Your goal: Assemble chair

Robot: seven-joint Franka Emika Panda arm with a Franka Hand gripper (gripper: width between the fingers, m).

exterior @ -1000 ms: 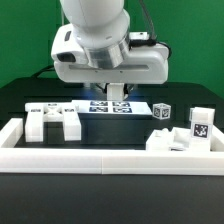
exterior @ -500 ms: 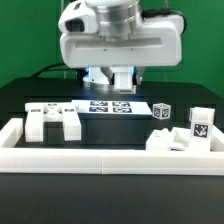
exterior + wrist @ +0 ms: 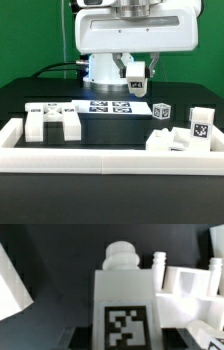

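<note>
Held part: a white chair post (image 3: 125,291) with a black-and-white tag on its face and a rounded knob at its far end, seen lengthwise in the wrist view.
Fingers: clamped on the chair post from two sides, so that it sits between the fingertips of the gripper (image 3: 136,80).
Height: gripper and post hang above the dark table (image 3: 110,132); the post touches nothing but the fingers.
Below the fingers: the marker board (image 3: 112,107), flat on the table, a little toward the exterior view's left.
Below, to the exterior view's left of the fingers: a white slotted block (image 3: 50,122) of the chair, resting on the table.
Below, to the exterior view's right of the fingers: a small tagged cube (image 3: 162,112), and beyond it a close group of tagged pieces (image 3: 190,132).
Farthest from the fingers: the low white border frame (image 3: 100,160), along the table's near edge.
</note>
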